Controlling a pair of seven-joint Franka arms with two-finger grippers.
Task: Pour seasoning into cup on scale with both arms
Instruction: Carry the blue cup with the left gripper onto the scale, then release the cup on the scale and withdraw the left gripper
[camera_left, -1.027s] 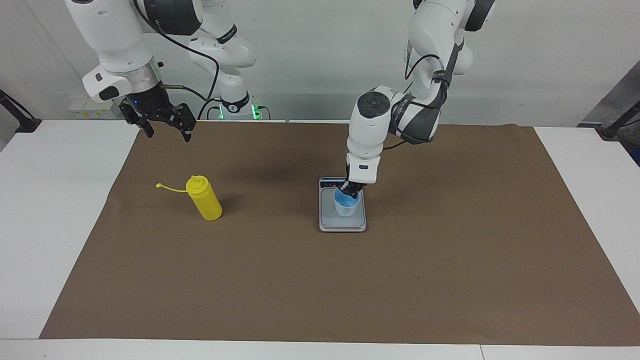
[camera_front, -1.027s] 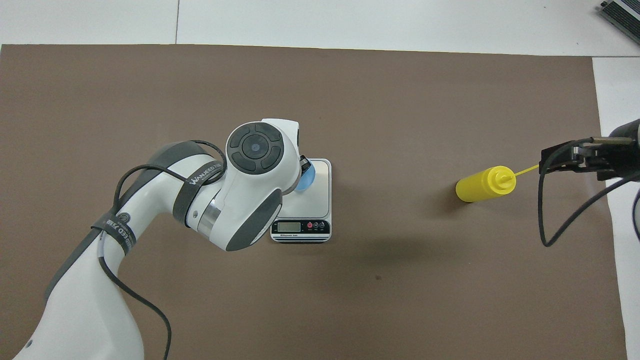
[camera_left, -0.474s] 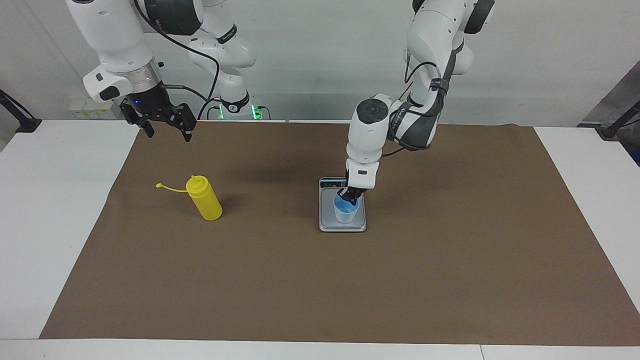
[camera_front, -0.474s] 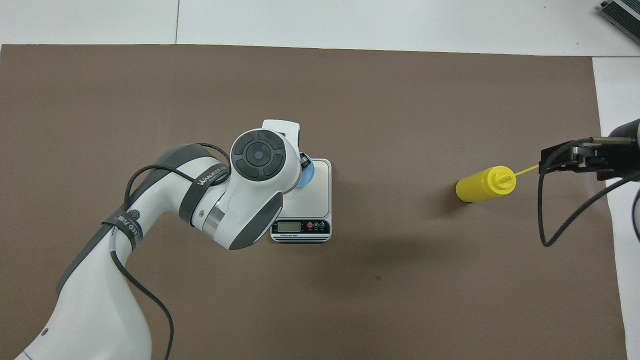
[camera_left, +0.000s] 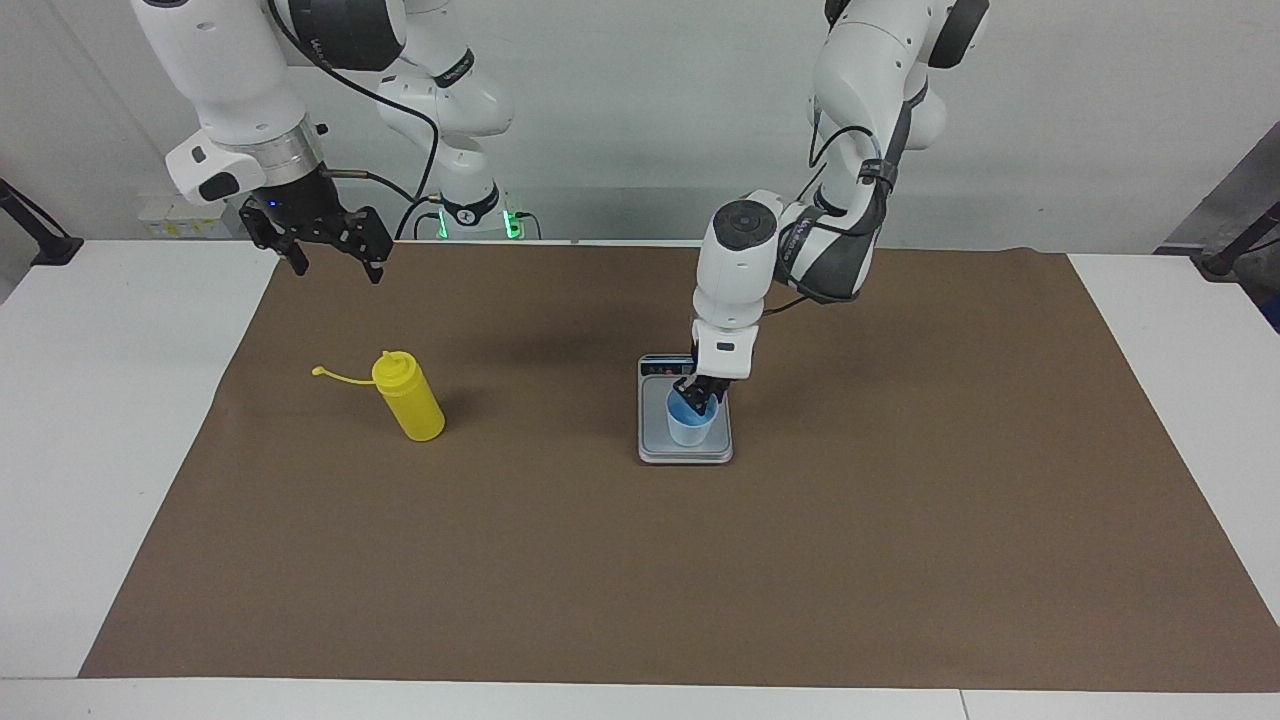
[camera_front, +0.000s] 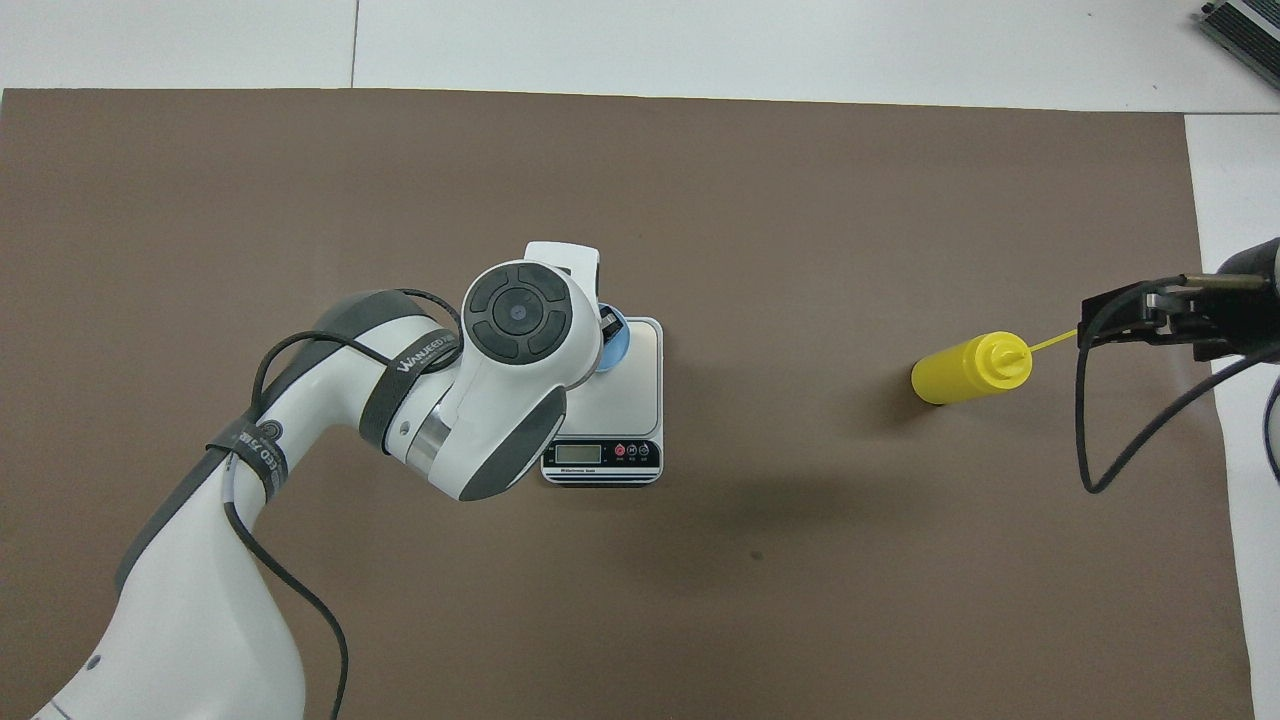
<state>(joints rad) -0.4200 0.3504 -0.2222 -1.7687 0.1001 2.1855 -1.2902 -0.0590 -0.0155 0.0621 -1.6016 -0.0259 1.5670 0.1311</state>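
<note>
The cup (camera_left: 691, 426) stands on the scale (camera_left: 684, 451) under the left tool (camera_left: 698, 398), grip unclear; the untouched seasoning (camera_left: 409, 397) awaits the open right tool (camera_left: 322, 252).

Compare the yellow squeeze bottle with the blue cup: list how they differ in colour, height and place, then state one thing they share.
Colour: the squeeze bottle is opaque yellow; the cup is pale translucent blue.
Height: the bottle stands taller than the cup.
Place: the bottle sits on the brown mat toward the right arm's end; the cup sits on the scale, with the left gripper at its rim.
Top: the bottle ends in a nozzle; the cup is open-mouthed.
Shared: both stand upright.
</note>
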